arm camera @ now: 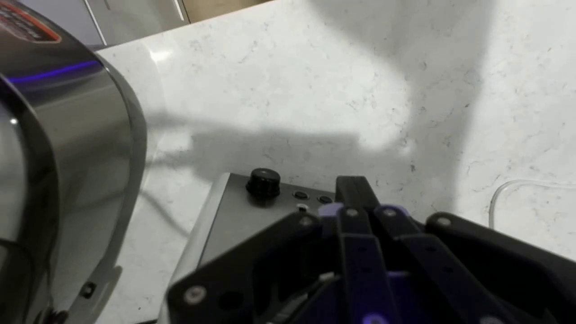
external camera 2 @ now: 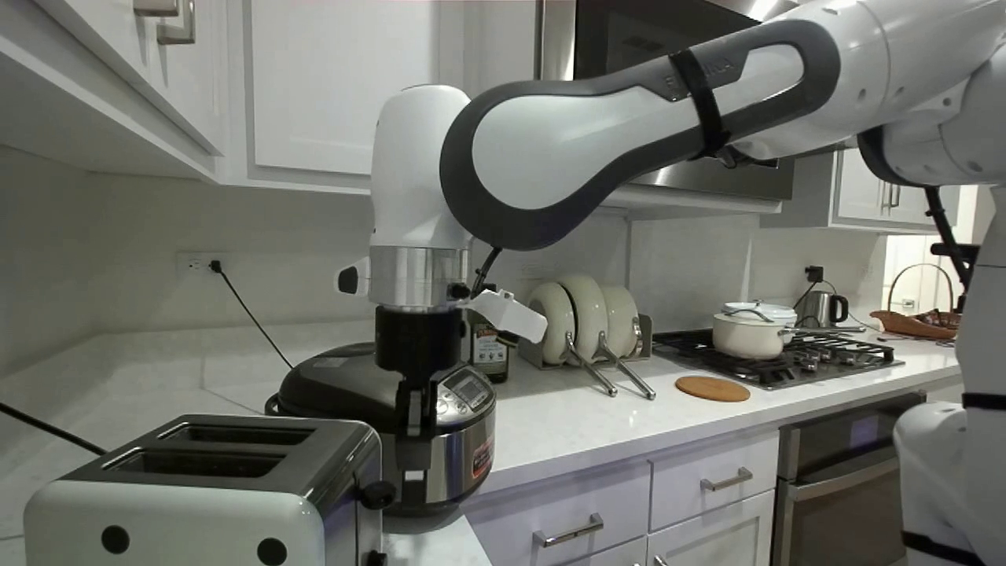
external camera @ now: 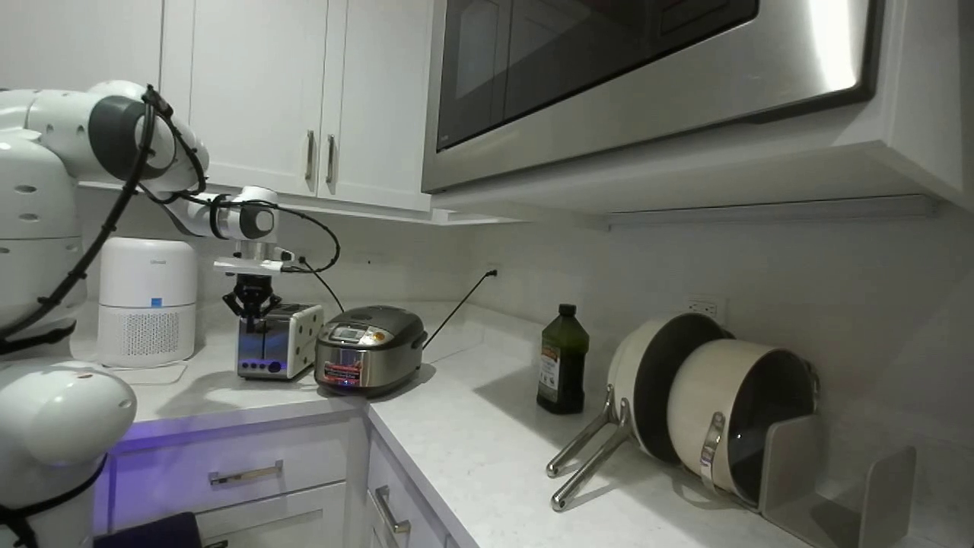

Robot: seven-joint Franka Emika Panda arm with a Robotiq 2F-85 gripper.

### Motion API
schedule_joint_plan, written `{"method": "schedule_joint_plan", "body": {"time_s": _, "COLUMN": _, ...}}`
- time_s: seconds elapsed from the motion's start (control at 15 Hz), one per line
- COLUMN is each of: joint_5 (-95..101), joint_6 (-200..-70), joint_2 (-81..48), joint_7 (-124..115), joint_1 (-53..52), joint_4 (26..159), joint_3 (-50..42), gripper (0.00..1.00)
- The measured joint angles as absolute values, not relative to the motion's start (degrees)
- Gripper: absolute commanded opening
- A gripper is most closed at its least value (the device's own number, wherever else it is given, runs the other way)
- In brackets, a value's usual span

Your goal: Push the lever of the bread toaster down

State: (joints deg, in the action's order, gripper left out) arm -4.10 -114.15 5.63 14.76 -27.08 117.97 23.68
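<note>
The toaster (external camera: 304, 341) has white sides with black dots, a silver front and a darker top with two slots. It also shows large in an exterior view (external camera 2: 181, 515), where a black lever knob (external camera 2: 377, 494) sticks out of its front. My gripper (external camera 2: 414, 472) points down just in front of that face, its tips beside the knob; I cannot tell whether they touch. In the wrist view the gripper (arm camera: 355, 193) has its fingers together with nothing seen between them. The toaster's front panel (arm camera: 234, 229) with a black dial (arm camera: 263, 183) shows there; the lever is hidden.
A steel rice cooker (external camera: 373, 358) stands close beside the toaster. A white cylindrical appliance (external camera: 147, 320) stands on its other side. A dark bottle (external camera: 563, 365) and racked pans (external camera: 647, 380) are farther along the counter. Cabinets (external camera: 259, 99) hang above.
</note>
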Motion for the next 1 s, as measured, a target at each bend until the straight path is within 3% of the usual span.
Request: {"method": "schedule_joint_plan", "body": {"time_s": 1.0, "joint_5": -5.21, "joint_6": -118.29, "joint_2": 5.97, "joint_7": 16.67, "joint_1": -25.64, "joint_4": 117.08, "joint_3": 22.75, "gripper": 0.00}}
